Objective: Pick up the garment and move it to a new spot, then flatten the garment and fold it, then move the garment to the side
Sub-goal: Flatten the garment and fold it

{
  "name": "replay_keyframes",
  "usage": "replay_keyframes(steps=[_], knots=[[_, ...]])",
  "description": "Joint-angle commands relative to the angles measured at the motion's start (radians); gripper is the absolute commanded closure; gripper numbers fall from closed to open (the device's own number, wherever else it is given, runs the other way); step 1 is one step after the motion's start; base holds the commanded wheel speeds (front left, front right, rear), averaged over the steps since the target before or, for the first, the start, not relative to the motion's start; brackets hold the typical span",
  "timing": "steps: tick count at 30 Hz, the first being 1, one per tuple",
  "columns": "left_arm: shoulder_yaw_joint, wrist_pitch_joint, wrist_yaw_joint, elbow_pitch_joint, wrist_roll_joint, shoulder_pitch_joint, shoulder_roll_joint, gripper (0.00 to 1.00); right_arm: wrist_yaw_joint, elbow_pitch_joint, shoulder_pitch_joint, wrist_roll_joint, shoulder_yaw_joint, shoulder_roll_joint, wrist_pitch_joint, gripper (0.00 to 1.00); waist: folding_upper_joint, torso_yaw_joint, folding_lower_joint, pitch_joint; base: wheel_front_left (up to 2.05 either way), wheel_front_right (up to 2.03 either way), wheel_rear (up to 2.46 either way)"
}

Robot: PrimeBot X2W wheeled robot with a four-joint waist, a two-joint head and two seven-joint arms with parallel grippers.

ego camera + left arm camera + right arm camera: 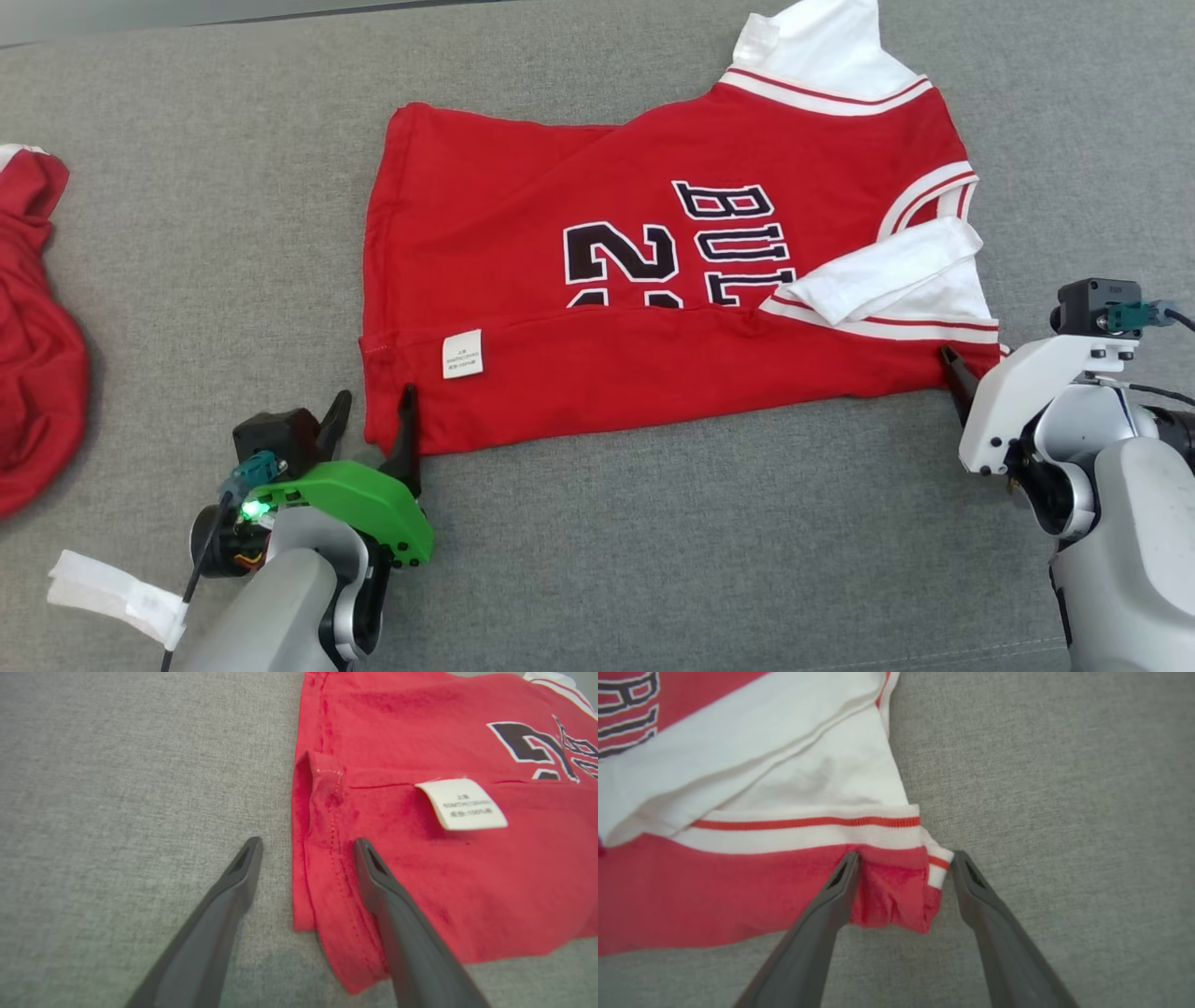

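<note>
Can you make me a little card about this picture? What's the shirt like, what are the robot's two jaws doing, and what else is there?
shirt: red jersey with white sleeves, spread out, near edge folded up over itself
tag: white label on the folded strip
left jaws: open, straddling the jersey's near left corner
right jaws: open, straddling its near right corner
surface: grey fabric
also there: another red cloth at the far left, apart from the jersey
</note>
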Motion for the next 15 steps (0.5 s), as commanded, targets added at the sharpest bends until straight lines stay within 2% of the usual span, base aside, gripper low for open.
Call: replay_keyframes(steps=[1, 2, 3, 4, 9, 15], knots=[[-0.015, 0.032, -0.012, 0.026, -0.011, 0.010, -0.013, 0.00, 0.000, 0.019, 0.002, 0.010, 0.011, 0.010, 0.013, 0.28, 0.0000, 0.001, 0.0000, -0.001, 0.00, 0.00, 0.00], [-0.020, 0.044, -0.021, 0.036, -0.019, 0.013, -0.020, 0.18, 0.000, 0.025, 0.003, 0.014, 0.016, 0.011, 0.018, 0.65, 0.0000, 0.000, 0.0000, -0.002, 0.00, 0.00, 0.00], [-0.022, 0.050, -0.025, 0.044, -0.023, 0.016, -0.024, 0.60, 0.000, 0.029, 0.004, 0.017, 0.019, 0.010, 0.019, 1.00, 0.0000, 0.000, 0.0000, -0.005, 0.00, 0.00, 0.00], [-0.025, 0.057, -0.029, 0.053, -0.030, 0.021, -0.027, 1.00, 0.000, 0.033, 0.008, 0.020, 0.021, 0.009, 0.017, 1.00, 0.0000, 0.000, 0.0000, -0.009, 0.00, 0.00, 0.00], [-0.028, 0.063, -0.044, 0.086, -0.046, 0.044, -0.031, 1.00, -0.001, 0.037, 0.032, 0.037, 0.016, -0.013, 0.006, 1.00, 0.0000, 0.002, 0.0000, -0.037, 0.00, 0.00, 0.00], [-0.013, 0.063, -0.053, 0.071, -0.072, 0.096, -0.010, 1.00, -0.001, -0.020, 0.080, 0.069, -0.001, -0.013, 0.001, 1.00, 0.0000, 0.006, 0.0000, -0.095, 0.00, 0.00, 0.00]])
